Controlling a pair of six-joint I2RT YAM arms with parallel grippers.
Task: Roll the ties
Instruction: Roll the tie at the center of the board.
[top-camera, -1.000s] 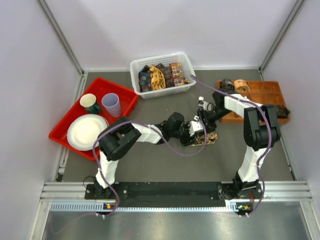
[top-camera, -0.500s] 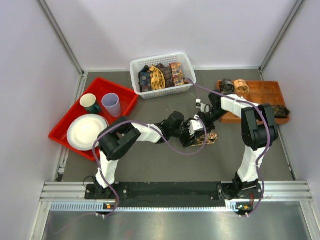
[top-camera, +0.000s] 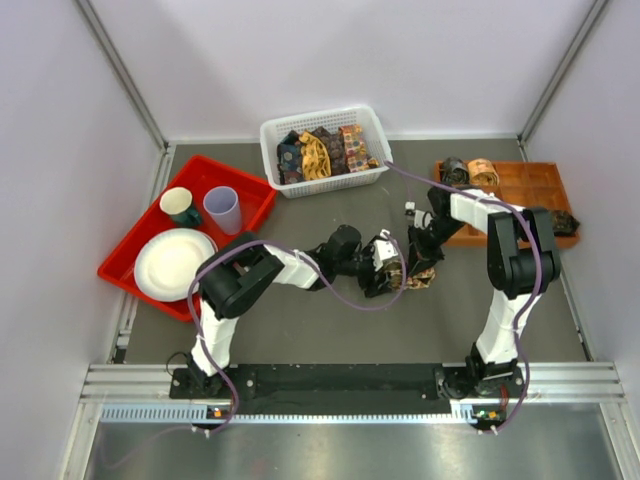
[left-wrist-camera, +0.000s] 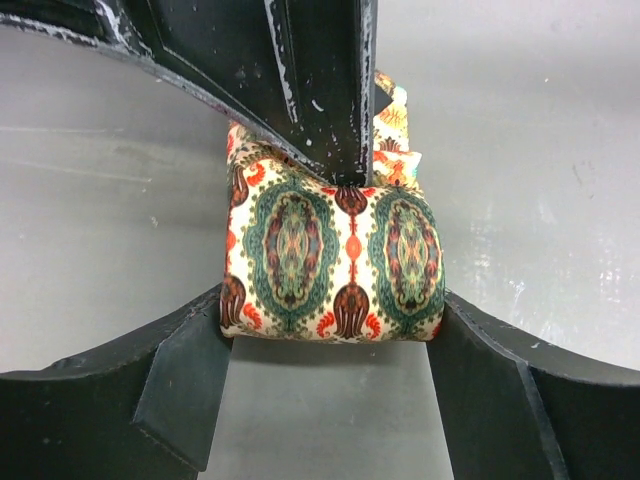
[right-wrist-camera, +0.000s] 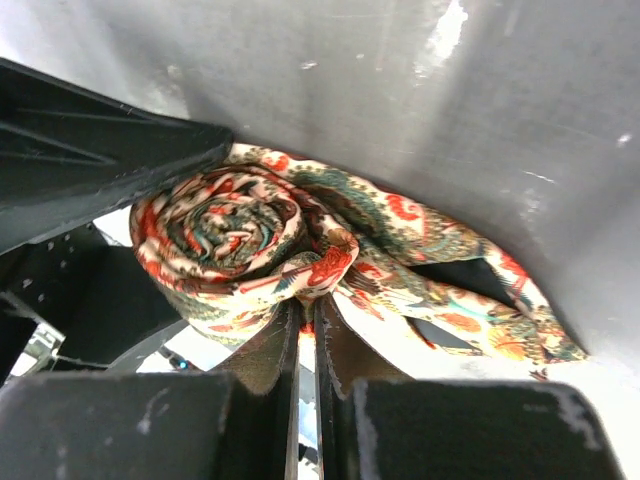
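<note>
One rolled tie lies at table centre, its loose tail trailing alongside. Left gripper straddles the coil, jaws apart, fingers against both ends. Right gripper has its jaws together, pinching a fold at the coil's rim. White basket of unrolled ties stands at 11 o'clock, orange tray at 2 o'clock.

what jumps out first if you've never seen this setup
A coiled paisley tie at the middle of the table, flanked by the left gripper and pinched by the shut right gripper. Behind it, a white basket of ties; a red tray of dishes sits left.
</note>
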